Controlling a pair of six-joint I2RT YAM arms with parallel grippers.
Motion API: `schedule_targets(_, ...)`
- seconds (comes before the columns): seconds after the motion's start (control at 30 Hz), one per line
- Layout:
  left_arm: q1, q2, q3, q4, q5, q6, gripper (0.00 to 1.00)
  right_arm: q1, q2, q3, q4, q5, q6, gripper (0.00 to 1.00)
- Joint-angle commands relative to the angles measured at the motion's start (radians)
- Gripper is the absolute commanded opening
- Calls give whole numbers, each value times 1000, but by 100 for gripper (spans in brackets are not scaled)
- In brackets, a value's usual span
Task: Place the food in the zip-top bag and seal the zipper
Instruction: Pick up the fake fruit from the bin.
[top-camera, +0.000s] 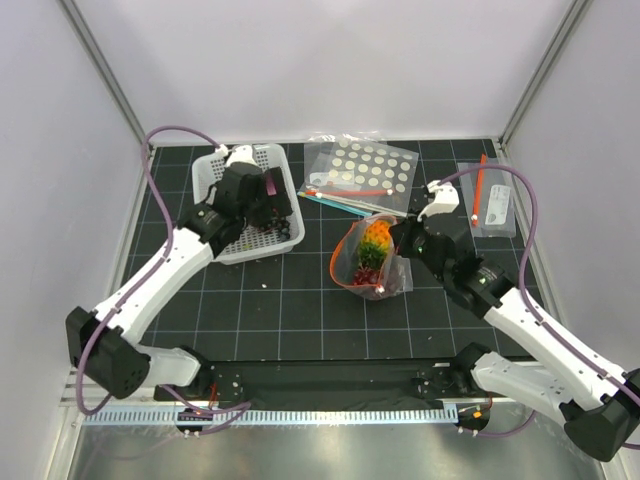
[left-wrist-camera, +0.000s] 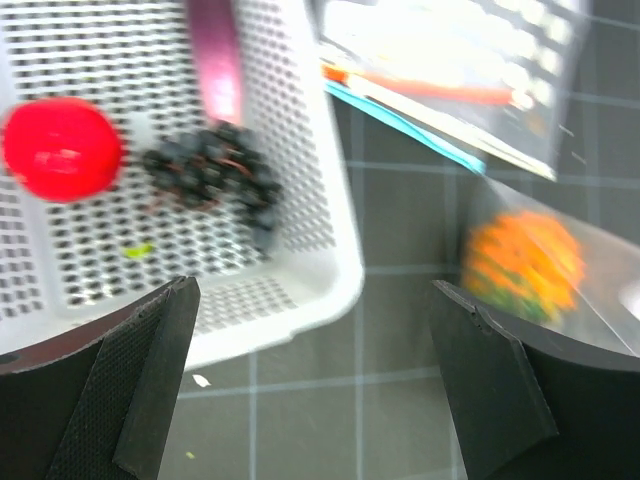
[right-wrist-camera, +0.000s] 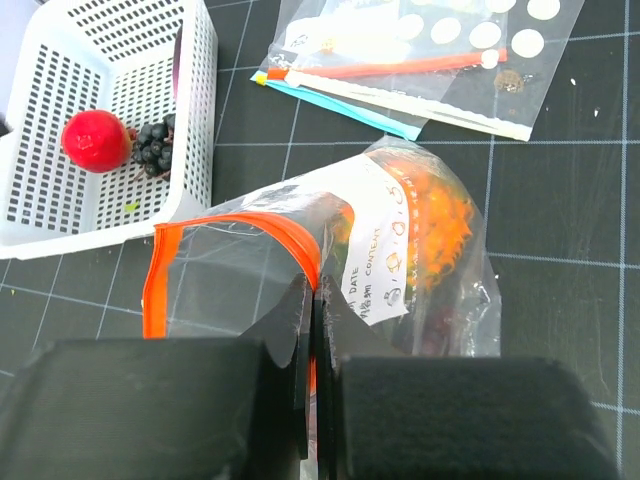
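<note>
In the left wrist view, pineapple (left-wrist-camera: 522, 262) and zip-top bag (left-wrist-camera: 608, 272) are blurred.

Table (top-camera: 300, 310): black, with thin pale grid lines.
Basket (right-wrist-camera: 195, 90): white, perforated all over with small holes.
Apple (right-wrist-camera: 96, 140): bright red.
Grape bunch (right-wrist-camera: 153, 146): dark purple, near black.
Pineapple (top-camera: 374, 240): orange with green.
Zip-top bag (right-wrist-camera: 240, 270): clear, with a white printed panel. Zipper (right-wrist-camera: 230, 222): red-orange.
Larger bag (top-camera: 365, 165): clear, with rows of white dots, a red strip and a teal edge.
Small bag (top-camera: 490, 205): clear, with a red strip and a white label.
Cables (top-camera: 178, 128): purple.
Left tool (left-wrist-camera: 320, 390) and right tool (right-wrist-camera: 315, 330): black.
</note>
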Motion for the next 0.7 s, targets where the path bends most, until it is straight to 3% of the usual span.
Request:
schedule_targets(0.0, 77, 77, 43, -11, -37, -7, 100, -3, -8, 2, 96, 35, 0, 1)
schedule_targets(0.23, 141, 175, 63, -8, -77, -10, 100, -3, 12, -1, 103, 18, -4, 1)
schedule_targets(0.43, 161, 197, 37, 14, -241, -1, 100, -3, 20, -10, 119, 9, -3, 1)
schedule_targets(0.5, 184, 188, -4, 88, -286, 10, 100, -3, 26, -13, 123, 8, -1, 1)
schedule_targets(0.67, 212, 235, -75, 207, -231, 46, 100, -3, 31, -26, 134, 0, 3, 1)
